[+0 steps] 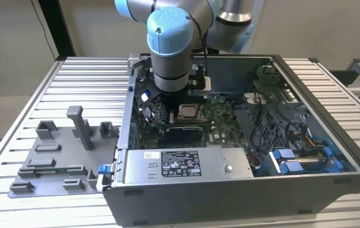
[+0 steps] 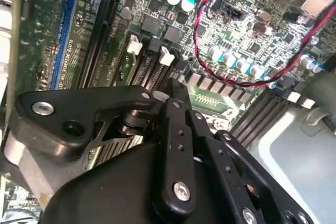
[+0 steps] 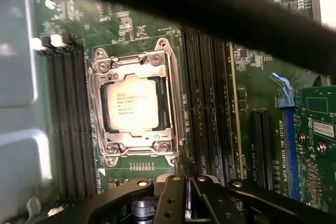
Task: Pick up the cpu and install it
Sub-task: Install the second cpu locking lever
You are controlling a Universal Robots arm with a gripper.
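Note:
The cpu [image 3: 132,105], a small square chip with a pale silver top, lies flat inside the metal socket frame [image 3: 173,93] on the green motherboard [image 3: 252,66]. In the exterior view the cpu [image 1: 188,112] shows in the middle of the open computer case [image 1: 332,142]. My gripper [image 1: 167,110] reaches down into the case just to the exterior view's left of the chip, apart from it. In both wrist views its black links run together, and the gripper [image 3: 189,182] looks shut with nothing in it. It hangs over the dark memory slots [image 2: 152,66].
A grey power supply [image 1: 180,164] fills the case's front. Blue drive brackets [image 1: 294,159] and loose cables lie at the exterior view's right. Red and black wires [image 2: 231,77] cross the board. A grey plastic fixture [image 1: 59,156] with upright blocks stands on the slatted table [image 1: 27,104].

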